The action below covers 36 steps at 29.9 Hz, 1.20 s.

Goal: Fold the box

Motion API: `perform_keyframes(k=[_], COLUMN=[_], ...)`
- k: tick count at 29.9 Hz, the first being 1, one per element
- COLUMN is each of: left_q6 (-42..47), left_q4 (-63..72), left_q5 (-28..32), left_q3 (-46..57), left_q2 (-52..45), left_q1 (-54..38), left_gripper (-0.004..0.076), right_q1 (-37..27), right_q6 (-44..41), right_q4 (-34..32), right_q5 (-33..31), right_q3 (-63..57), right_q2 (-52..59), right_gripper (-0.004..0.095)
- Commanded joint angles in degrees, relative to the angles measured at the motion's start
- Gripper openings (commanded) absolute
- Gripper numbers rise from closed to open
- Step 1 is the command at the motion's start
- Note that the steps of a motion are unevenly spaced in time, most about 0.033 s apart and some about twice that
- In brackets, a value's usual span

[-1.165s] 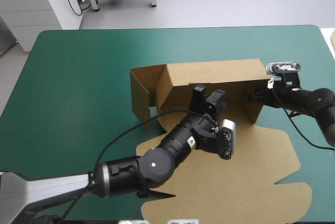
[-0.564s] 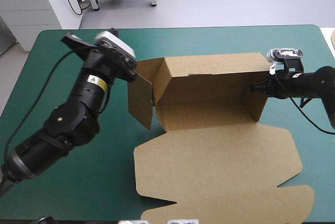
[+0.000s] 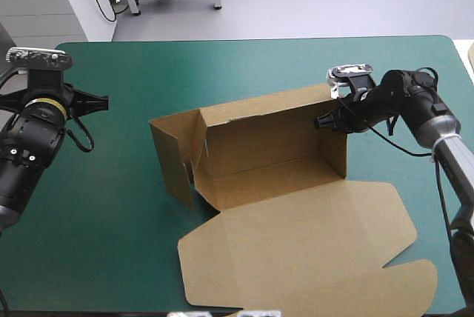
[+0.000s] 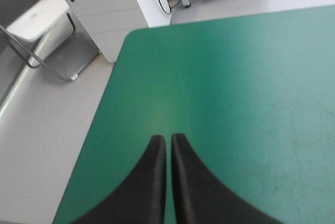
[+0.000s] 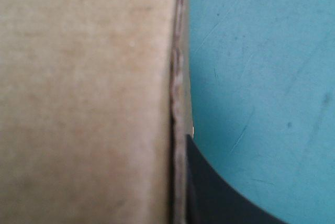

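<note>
The brown box (image 3: 274, 176) stands mid-table on its side, with its open face toward the table's front and a wall on top as a roof. Its lid (image 3: 296, 247) lies flat toward the table's front edge. At the left end a flap (image 3: 172, 161) stands swung outward. My right gripper (image 3: 320, 121) is at the top of the right end wall, shut on the box. In the right wrist view the board (image 5: 84, 98) fills the left half of the frame, with one black finger (image 5: 209, 187) on its outer side and the other hidden behind it. My left gripper (image 3: 104, 101) (image 4: 167, 139) is shut and holds nothing, far left of the box.
The lid's outer flap (image 3: 385, 287) reaches close to the table's front edge. Bare teal-green cover (image 3: 111, 206) lies between my left gripper and the box. The table's left edge (image 4: 99, 124) runs just beside my left gripper.
My left arm pulled out of the box and swung away to the table's left side. The box slid and turned leftward, with my right gripper following on its end wall.
</note>
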<state>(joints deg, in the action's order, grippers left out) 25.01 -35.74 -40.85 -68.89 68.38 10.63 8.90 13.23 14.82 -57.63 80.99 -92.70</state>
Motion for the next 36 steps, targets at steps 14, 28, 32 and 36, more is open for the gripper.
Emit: perform_keyframes(k=[14,28,32,36], left_q6=[-14.75,-16.92,-16.92,-16.92], left_q4=[16.19,16.09,16.09,16.09], left_q5=[-1.13,-4.18,-4.41,-4.41], left_q3=[-0.56,-0.56,-0.56,-0.56], left_q2=[-1.33,-1.33,-1.33,-1.33], left_q1=[-4.18,-4.18,-4.18,-4.18], left_gripper=[0.0012,0.0012,0.0012,0.0012], right_q1=[0.22,0.12,0.12,0.12], right_q6=[2.84,0.86,-2.15,-4.24], right_q4=[0.6,-3.99,-9.81,-9.41], right_q5=[10.07,-5.39,-8.18,-8.93], right_q3=[8.45,28.87,29.63,29.51], right_q2=[-10.03,-8.98,-9.12,-9.82], right_gripper=[0.033,0.0319,0.0317,0.0304])
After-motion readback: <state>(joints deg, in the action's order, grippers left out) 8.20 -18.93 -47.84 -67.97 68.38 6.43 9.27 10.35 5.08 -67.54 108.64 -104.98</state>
